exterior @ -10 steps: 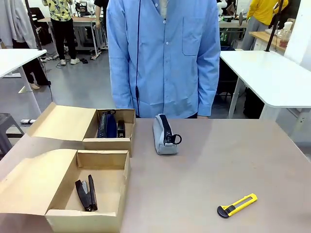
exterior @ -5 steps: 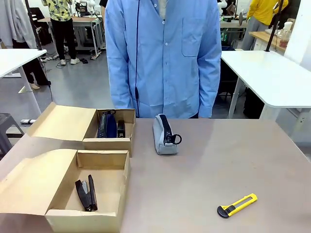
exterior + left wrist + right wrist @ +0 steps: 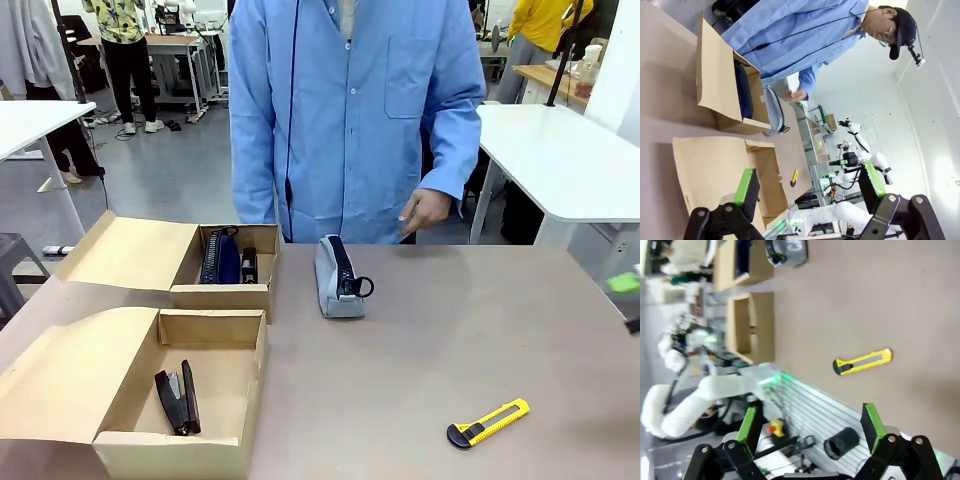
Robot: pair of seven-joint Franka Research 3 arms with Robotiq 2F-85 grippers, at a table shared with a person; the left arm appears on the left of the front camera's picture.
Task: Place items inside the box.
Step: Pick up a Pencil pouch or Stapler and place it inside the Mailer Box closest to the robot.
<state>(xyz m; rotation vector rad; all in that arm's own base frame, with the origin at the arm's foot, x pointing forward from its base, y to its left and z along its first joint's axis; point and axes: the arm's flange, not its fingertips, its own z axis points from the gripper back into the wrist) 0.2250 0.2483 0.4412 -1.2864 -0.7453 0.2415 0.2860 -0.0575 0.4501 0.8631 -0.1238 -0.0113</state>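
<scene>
Box (image 3: 175, 455), brown cardboard, the larger of two, near-left on the bench (image 3: 420, 350), flap lid thrown open to my left. Contents: one black stapler (image 3: 178, 400), lying flat on the floor of it.

Smaller box (image 3: 220, 297), just behind, also open. It holds the dark blue pouch (image 3: 220, 260) on edge, with a dark thing beside it that I cannot name.

Outstanding on the bench:
- Grey pencil case (image 3: 335, 280), mid-bench, near the smaller box but apart from it.
- Utility knife (image 3: 488, 421), near-right, well apart from both boxes.

My right end effector (image 3: 809, 410): released, fingers wide, nothing between them, the knife ahead of it.
My left end effector (image 3: 807, 172): likewise released and empty, clear of both boxes.

Person's hand (image 3: 424, 210): hovering at the far edge behind the pencil case, touching nothing.

Tally, as I judge it: one item in and at least two to go, plus the pouch if it belongs in the larger box.
</scene>
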